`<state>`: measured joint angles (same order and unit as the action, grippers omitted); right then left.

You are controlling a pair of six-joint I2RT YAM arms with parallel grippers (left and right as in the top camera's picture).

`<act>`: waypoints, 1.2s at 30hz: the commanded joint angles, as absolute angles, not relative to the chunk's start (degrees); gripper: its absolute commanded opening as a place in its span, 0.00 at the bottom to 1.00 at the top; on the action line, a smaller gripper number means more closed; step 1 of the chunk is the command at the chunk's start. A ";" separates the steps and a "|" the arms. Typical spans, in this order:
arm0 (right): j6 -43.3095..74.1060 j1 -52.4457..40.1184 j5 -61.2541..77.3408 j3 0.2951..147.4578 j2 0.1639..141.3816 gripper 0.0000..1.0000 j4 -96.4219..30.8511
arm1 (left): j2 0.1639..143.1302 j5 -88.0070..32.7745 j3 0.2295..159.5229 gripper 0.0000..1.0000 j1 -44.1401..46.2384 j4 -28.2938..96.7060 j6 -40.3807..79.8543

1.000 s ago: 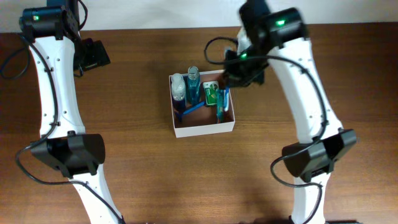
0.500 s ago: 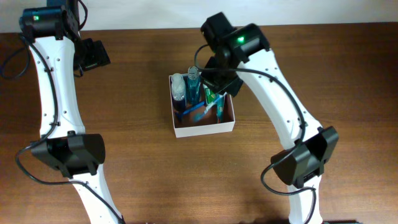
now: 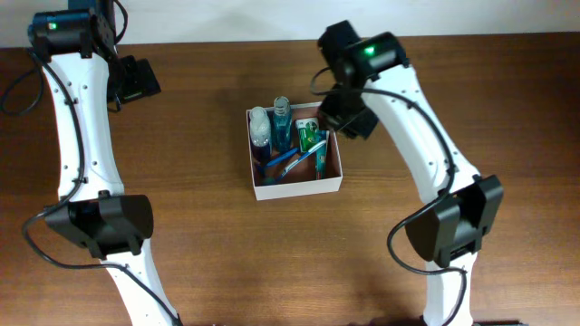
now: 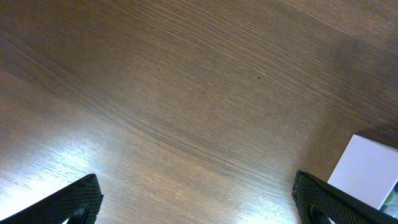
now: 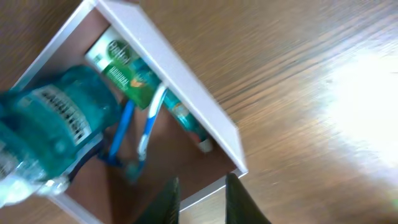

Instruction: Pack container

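Container [image 3: 297, 189] looks full of toiletries [image 3: 280, 134]. R gripper [image 5: 202, 200] at its 2 o'clock corner, jaws parted, empty. L gripper [image 4: 198, 208] spread wide, idle. Next, prob.: lift R clear.

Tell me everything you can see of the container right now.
The container is a square, shallow, open-topped box, white outside and reddish-brown inside; it looks like cardboard. It sits flat on the wooden table, near the middle. Inside it are a teal bottle, a clear bottle, a green tube and a blue toothbrush. Part of its floor by the right wall is bare. The open right gripper hovers beside its far right corner, apparently not touching it.
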<state>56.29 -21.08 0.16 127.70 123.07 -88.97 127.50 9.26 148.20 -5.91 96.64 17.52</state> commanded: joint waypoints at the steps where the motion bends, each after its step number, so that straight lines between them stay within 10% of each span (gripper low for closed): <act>1: 51.86 -18.09 -1.37 127.63 123.13 0.30 -90.67 | 127.04 9.28 148.00 0.99 -6.02 96.68 17.04; 2: 50.52 -17.04 -1.37 127.63 123.13 0.42 -91.33 | 127.04 9.28 148.00 0.99 -6.02 96.68 17.04; 3: 48.62 -15.70 -1.37 127.63 123.13 0.83 -92.20 | 127.04 9.26 148.00 0.99 -6.02 96.68 17.04; 4: 46.15 -14.39 -1.39 127.63 123.13 0.99 -92.97 | 127.04 9.28 148.00 0.99 -6.02 96.68 17.04; 16: 18.24 -3.25 11.38 126.50 116.75 0.99 -97.36 | 127.04 9.28 148.00 0.99 -6.02 96.68 17.04; 36: 16.71 -4.86 6.83 107.02 83.74 0.99 -97.32 | 127.04 9.28 148.00 0.99 -6.02 96.68 17.04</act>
<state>18.55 -4.60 7.55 107.44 83.64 -96.99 127.50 9.26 148.20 -5.91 96.64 17.52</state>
